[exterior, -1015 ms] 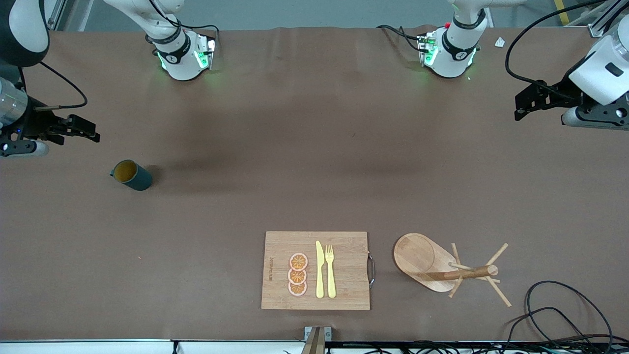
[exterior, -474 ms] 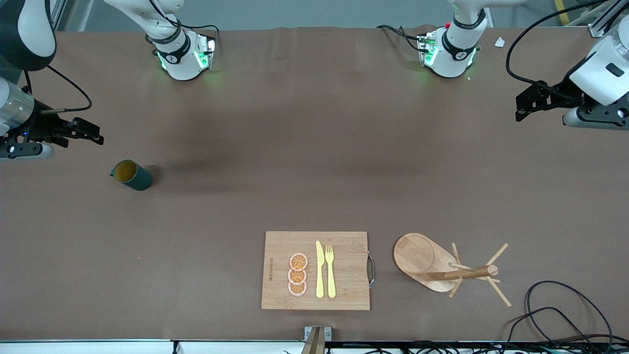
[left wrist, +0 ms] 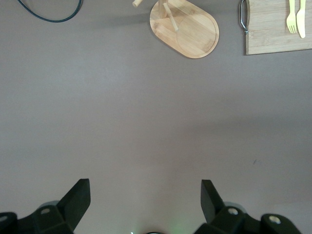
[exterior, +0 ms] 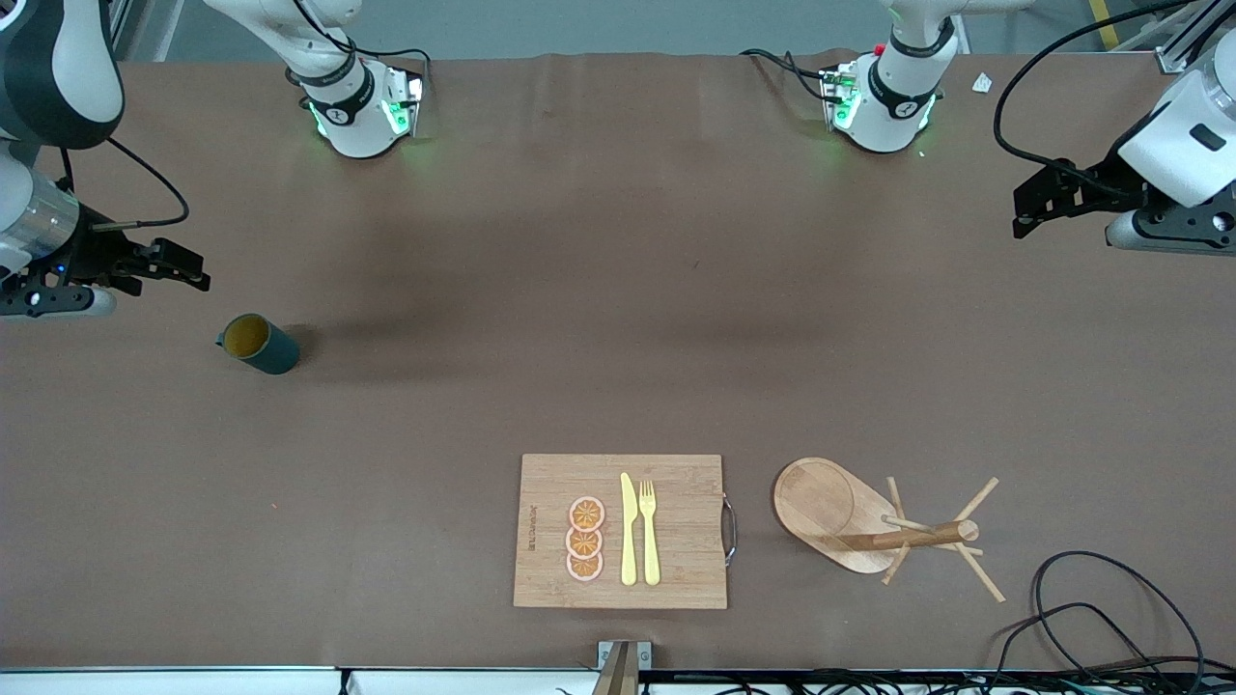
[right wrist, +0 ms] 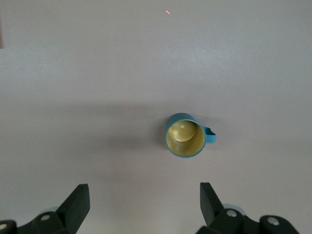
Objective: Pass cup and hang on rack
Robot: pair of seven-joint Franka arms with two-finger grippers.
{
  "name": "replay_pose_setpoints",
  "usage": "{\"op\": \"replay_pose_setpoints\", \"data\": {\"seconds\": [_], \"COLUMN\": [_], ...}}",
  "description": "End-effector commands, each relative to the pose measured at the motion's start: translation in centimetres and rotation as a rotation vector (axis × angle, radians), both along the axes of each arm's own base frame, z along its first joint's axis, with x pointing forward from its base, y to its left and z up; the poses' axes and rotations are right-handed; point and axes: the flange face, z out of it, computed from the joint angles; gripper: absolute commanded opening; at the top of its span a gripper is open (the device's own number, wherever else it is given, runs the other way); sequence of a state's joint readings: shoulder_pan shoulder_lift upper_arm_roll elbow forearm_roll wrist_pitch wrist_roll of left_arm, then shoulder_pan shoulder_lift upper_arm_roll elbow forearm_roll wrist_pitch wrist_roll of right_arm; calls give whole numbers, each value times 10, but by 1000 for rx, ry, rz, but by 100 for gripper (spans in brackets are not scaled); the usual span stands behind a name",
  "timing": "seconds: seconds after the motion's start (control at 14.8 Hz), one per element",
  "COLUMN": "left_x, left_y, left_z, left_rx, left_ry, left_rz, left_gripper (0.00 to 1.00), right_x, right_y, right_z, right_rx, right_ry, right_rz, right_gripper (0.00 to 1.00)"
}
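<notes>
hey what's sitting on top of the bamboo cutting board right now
On the rectangular bamboo cutting board lie three round orange slices in a row, beside a yellow plastic knife and a yellow plastic fork. What is under them cannot be seen.

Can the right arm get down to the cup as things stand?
Probably yes: the right gripper hangs open near the cup, which stands upright alone on bare table, nothing touching it.
</notes>
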State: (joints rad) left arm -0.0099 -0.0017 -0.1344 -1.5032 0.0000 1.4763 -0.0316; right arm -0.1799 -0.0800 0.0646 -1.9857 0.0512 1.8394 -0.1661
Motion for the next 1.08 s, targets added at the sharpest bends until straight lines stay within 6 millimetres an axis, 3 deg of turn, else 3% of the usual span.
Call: {"op": "replay_pose_setpoints", "data": {"seconds": [0.0,0.81,1.02], "left_x": [2,1,1], "left_y": [-4,-7,-7], "left_z": [4,6,6], "left_rx": [16,17,16], "left_ry": [-13,-16,-16], "left_rz": [7,2,4], "left_gripper": [100,100,100], "right_x": [-10,-34,-30], "right_y": [-2,-17,-17], "right_z": [-8,-95,-80], "right_rx": [3,1,0], "right_ry": [-16,-4,-16], "right_rz": [-10,-53,-34], "right_gripper": [100,100,100]}}
